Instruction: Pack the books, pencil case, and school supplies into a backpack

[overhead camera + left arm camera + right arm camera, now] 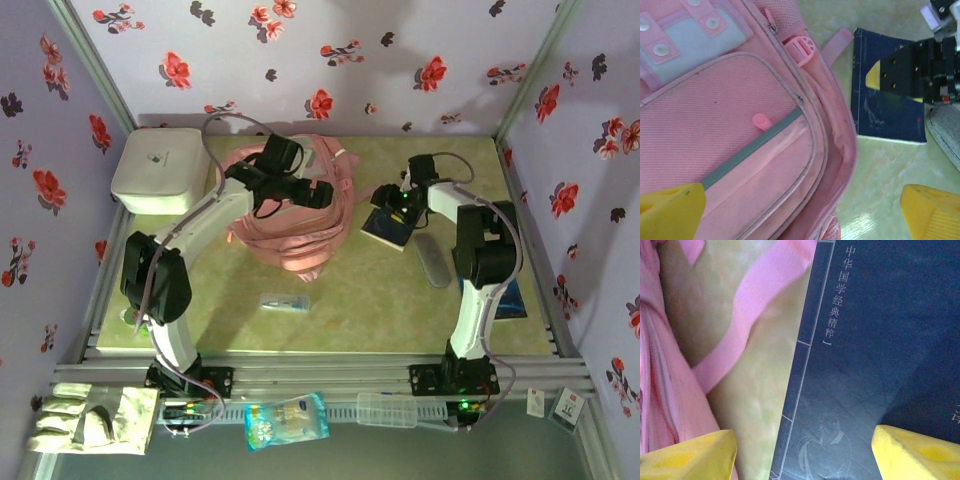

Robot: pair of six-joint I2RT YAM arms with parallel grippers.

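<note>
Top external: a downward look at the pale green table (400, 310), read here from left to right.
white rounded box (160, 170): sat in the far left corner, well apart from the task's things.
large pink fabric backpack (290, 245): lay flat at mid-table with its front pockets up.
small clear flat packet (283, 302): lay on the table just in front of the backpack, untouched.
left gripper (800, 215): hovered over the backpack's front pocket with its jaws spread fully and nothing between them.
thin dark navy book (385, 228): lay flat just right of the backpack, with a pink strap (755, 325) running beside its edge.
right gripper (802, 457): was low over that book with its jaws well apart and gripping nothing. One fingertip was above bare table by the book's edge, the other above the cover.
flat grey oblong pencil case (433, 260): lay just right of the navy book.
brighter blue book (510, 300): lay at the right edge, partly behind the right arm.
risk: a thin book flat on the table offered little edge to pinch, so the fingers could have skidded and shoved it into the strap, or caught the strap with it. With nothing holding the backpack open, the book could also have jammed against the fabric.
views compared: the right wrist view gave the cover's pale Chinese print and line-drawn figure, too small from the top. The left wrist view gave the pocket's grey zip line and what looked like a gap along the backpack's side. I could not tell whether that was the open compartment.
</note>
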